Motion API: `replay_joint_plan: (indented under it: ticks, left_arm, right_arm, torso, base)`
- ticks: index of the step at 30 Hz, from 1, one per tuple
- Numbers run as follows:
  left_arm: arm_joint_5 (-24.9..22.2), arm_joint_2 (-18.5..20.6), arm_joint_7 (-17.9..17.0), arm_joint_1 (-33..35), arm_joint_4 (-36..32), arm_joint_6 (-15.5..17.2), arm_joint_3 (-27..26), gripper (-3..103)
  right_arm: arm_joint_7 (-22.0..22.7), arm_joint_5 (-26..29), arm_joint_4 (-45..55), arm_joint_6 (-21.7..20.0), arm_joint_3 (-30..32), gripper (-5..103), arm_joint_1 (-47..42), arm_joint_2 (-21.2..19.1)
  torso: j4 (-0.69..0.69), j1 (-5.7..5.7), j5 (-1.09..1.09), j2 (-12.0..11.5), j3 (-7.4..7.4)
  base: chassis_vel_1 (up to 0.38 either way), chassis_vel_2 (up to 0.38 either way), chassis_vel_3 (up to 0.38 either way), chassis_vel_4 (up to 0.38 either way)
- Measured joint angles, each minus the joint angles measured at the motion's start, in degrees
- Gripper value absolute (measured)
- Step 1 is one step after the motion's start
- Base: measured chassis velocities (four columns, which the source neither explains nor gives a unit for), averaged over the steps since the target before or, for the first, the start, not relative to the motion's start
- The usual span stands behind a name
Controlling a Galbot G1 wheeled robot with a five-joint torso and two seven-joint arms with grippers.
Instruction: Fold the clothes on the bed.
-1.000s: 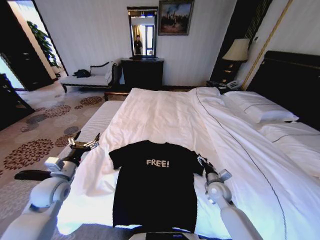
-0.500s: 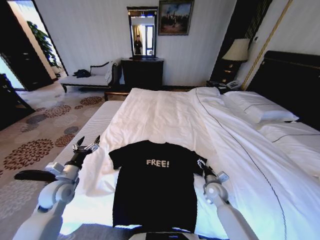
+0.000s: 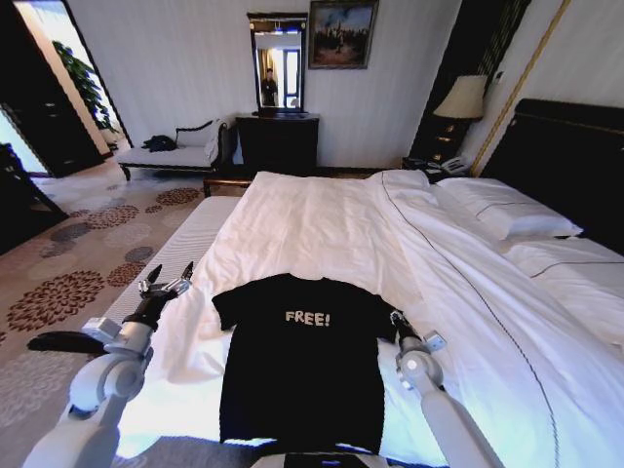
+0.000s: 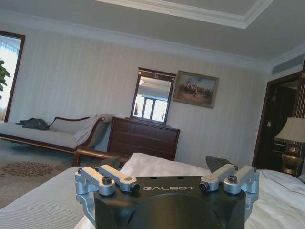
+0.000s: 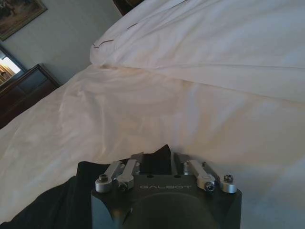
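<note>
Black fabric: the T-shirt (image 3: 297, 361) lies flat and spread out at the near end of the bed (image 3: 322, 224), chest up, white "FREE!" lettering readable, both sleeves extended. White duvet surrounds it on the left, right and far sides.

The left gripper (image 3: 166, 283) hangs off the near-left edge of the bed, apart from the left sleeve, with its fingers spread open and nothing between them. In the left wrist view the left gripper (image 4: 167, 169) has its two dark fingertips wide apart, pointing toward the far wall.

The right gripper (image 3: 394, 318) sits at the right sleeve, low against the duvet. In the right wrist view the right gripper (image 5: 157, 155) has its fingers still closing, with a peak of the T-shirt (image 5: 71, 200) between them but not yet pinched.
</note>
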Motion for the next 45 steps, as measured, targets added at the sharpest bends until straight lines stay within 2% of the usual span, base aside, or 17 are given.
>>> replay_joint_plan:
  ticks: [5, 8, 10, 11, 17, 21, 24, 35, 45]
  left_arm:
    - [-0.5, -0.2, -0.6, 0.0, 0.1, 0.6, -0.2, 100]
    - [-1.3, -0.3, -0.9, 0.0, 0.1, 1.0, -0.3, 100]
    - [-2.6, -0.5, -1.3, -0.1, 0.0, 1.4, -0.4, 100]
    - [-3.0, -0.6, -1.4, -0.1, 0.0, 1.6, -0.4, 100]
    - [-3.5, -0.5, -1.9, -0.3, -0.2, 2.0, -0.7, 100]
    - [-14.5, -0.3, -4.5, -1.5, -5.5, 5.7, -2.0, 100]
    - [-16.7, -0.1, -5.4, -2.3, -6.9, 6.4, -2.4, 100]
    - [-17.2, -1.2, -6.5, -2.6, -7.6, 6.6, -2.1, 100]
    - [-19.4, -2.1, -7.9, -5.3, -7.0, 7.3, -1.2, 100]
  right_arm:
    - [-0.3, -0.1, -0.1, 0.6, 0.0, 18, 0.2, 0.0]
    - [-0.3, -0.2, 0.1, 0.7, 0.0, 12, 0.2, 0.0]
    - [-0.3, -0.2, 0.8, 0.8, 0.0, 3, -0.1, 0.0]
    - [-0.3, -0.3, 1.3, 0.9, 0.0, 1, -0.3, -0.1]
    - [0.3, -0.4, 5.1, 0.9, 0.2, 0, -1.7, -0.1]
    - [1.2, -0.2, 13.2, 0.7, -0.4, 0, -3.5, -0.6]
    - [2.1, 0.6, 15.8, 0.0, -1.7, 0, -3.5, -0.5]
    - [2.4, -1.4, 13.0, -0.3, -8.8, 0, 1.8, 0.0]
    - [0.1, -1.9, 10.0, 1.0, -14.8, 0, 5.7, 0.5]
  torso:
    - [0.00, -0.01, 0.00, 0.0, 0.00]
    - [0.00, -0.01, 0.00, 0.0, 0.00]
    - [0.00, -0.01, -0.01, 0.0, 0.00]
    - [0.00, -0.01, -0.01, 0.0, 0.00]
    - [0.00, -0.01, -0.01, 0.0, 0.00]
    - [0.00, -0.01, 0.00, 0.0, -0.01]
    - [-0.01, -0.01, 0.00, 0.0, -0.01]
    - [0.01, -0.01, -0.01, 0.0, 0.00]
    - [-0.01, -0.01, -0.01, 0.0, 0.00]
  base:
    - [0.000, 0.000, 0.000, 0.000]
    - [0.000, 0.000, 0.000, 0.000]
    - [0.000, 0.000, 0.000, 0.000]
    - [0.000, 0.000, 0.000, 0.000]
    - [0.000, 0.000, 0.000, 0.000]
    - [0.000, 0.000, 0.000, 0.000]
    - [0.000, 0.000, 0.000, 0.000]
    - [0.000, 0.000, 0.000, 0.000]
    - [0.000, 0.000, 0.000, 0.000]
